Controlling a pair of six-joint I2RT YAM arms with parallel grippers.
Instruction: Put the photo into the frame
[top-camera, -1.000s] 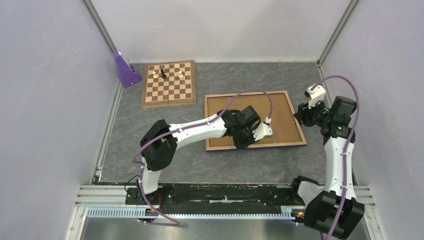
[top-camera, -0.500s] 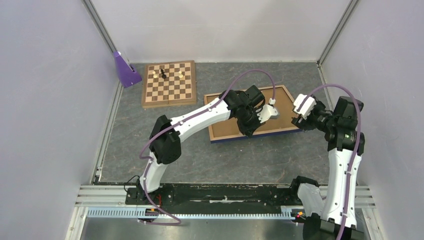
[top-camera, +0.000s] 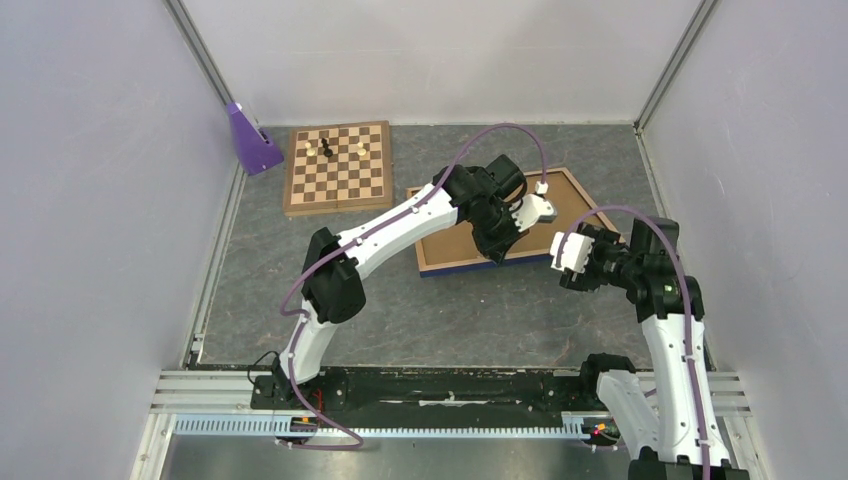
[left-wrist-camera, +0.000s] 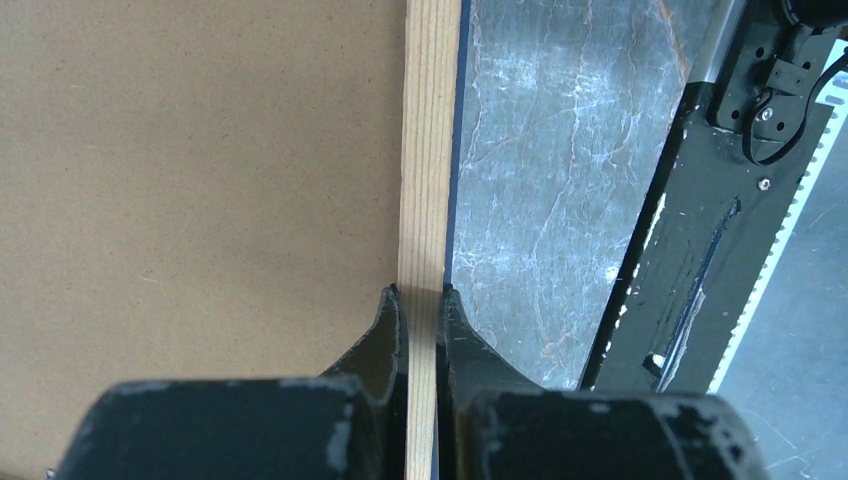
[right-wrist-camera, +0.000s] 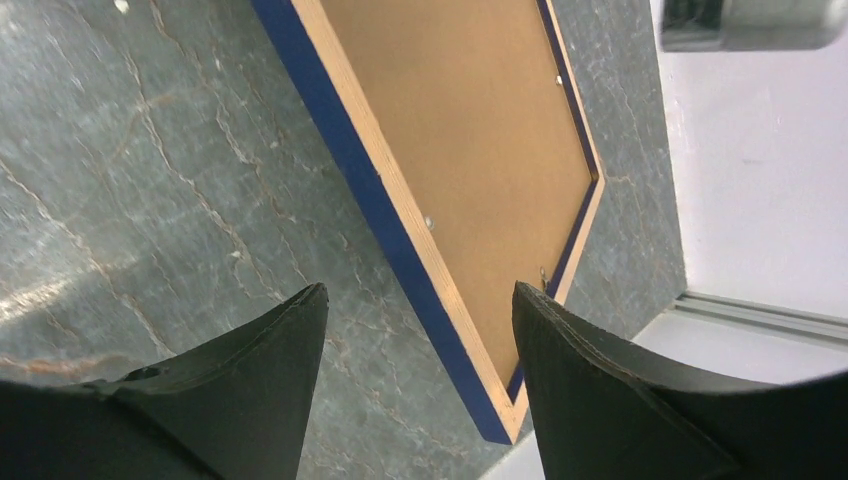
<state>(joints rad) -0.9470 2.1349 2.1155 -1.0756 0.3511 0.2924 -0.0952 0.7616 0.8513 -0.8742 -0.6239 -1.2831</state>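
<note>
The frame (top-camera: 470, 264) is tilted, its near rail raised off the table, the blue front edge showing below the light wood. The plain brown backing board (top-camera: 455, 238) fills its back. My left gripper (top-camera: 508, 243) is shut on that raised wooden rail (left-wrist-camera: 430, 180), one finger against the backing board (left-wrist-camera: 200, 200), the other on the outer side. My right gripper (top-camera: 585, 272) is open and empty just above the frame's near right corner; the blue-edged rail (right-wrist-camera: 350, 180) runs between its fingers (right-wrist-camera: 270, 360) without touching them. The photo is not in view.
A chessboard (top-camera: 337, 167) with a few pieces lies at the back left, a purple wedge (top-camera: 247, 138) beside it by the left wall. Walls close in the left, back and right. The black mounting rail (top-camera: 450, 385) runs along the near edge.
My left gripper has lifted the frame's near rail and drawn it back, so the frame went from flat to tilted. My right arm has swung from the frame's right side to its near right corner.
</note>
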